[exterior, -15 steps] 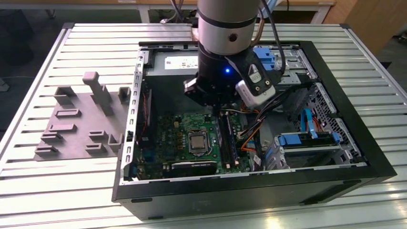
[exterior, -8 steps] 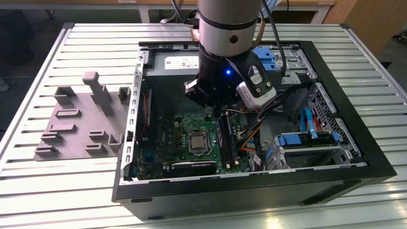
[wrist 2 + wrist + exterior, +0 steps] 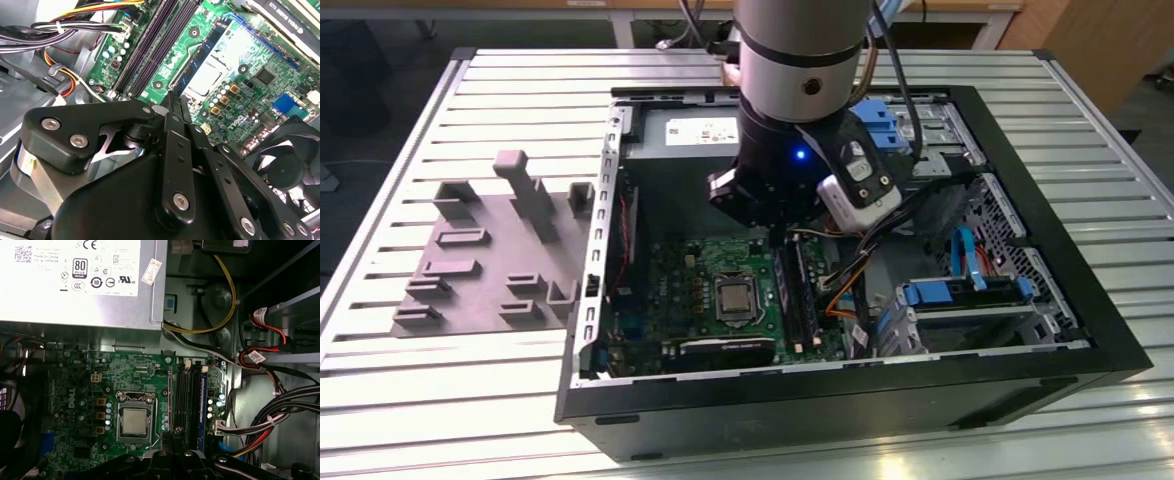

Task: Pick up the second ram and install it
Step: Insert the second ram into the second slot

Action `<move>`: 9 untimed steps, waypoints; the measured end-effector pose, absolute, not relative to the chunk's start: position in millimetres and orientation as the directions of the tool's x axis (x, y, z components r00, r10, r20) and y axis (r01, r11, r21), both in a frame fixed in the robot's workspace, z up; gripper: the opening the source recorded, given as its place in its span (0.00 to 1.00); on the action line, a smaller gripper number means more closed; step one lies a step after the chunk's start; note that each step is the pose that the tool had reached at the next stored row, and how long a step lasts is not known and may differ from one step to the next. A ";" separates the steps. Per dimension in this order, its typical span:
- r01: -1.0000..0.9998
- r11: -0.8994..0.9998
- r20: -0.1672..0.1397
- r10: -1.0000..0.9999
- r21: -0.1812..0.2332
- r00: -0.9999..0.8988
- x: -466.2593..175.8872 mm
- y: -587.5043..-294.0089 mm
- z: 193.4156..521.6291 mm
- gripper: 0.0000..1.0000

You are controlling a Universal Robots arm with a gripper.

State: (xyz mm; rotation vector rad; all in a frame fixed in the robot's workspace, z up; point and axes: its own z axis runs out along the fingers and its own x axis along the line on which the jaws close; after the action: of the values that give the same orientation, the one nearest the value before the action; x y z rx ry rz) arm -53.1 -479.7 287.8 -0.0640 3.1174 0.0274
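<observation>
The second ram (image 3: pixel 207 47) is a thin dark-blue stick. It is held on edge in my gripper above the board, and it is a dark line (image 3: pixel 170 400) in the first wrist view. In the exterior view the ram (image 3: pixel 790 295) runs along the green motherboard. My gripper (image 3: pixel 172 97) hangs over the stick's near end with its black fingers closed on it. The fingertips (image 3: pixel 175 432) touch the ram. The black slots (image 3: pixel 187 400) run beside it, and the outermost holds a blue-edged stick (image 3: pixel 203 405).
The open computer case (image 3: pixel 854 400) walls in the board on all sides. A silver power supply (image 3: pixel 75 280) and bundled cables (image 3: pixel 280 410) crowd the slots' far side. A black fan (image 3: pixel 285 160) sits by the board. A grey moulded tray (image 3: pixel 494 250) lies at the exterior view's left.
</observation>
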 end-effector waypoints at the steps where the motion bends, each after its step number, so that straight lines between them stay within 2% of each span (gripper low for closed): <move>1: -0.041 0.999 -0.024 -0.041 0.017 -0.999 -53.0 -480.0 287.6 0.11; 9: -0.039 0.999 -0.024 -0.039 0.017 -0.999 -52.0 -481.5 285.9 0.11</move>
State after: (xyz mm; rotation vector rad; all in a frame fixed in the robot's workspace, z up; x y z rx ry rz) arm -52.0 -481.5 285.9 -0.0604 3.1174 0.0273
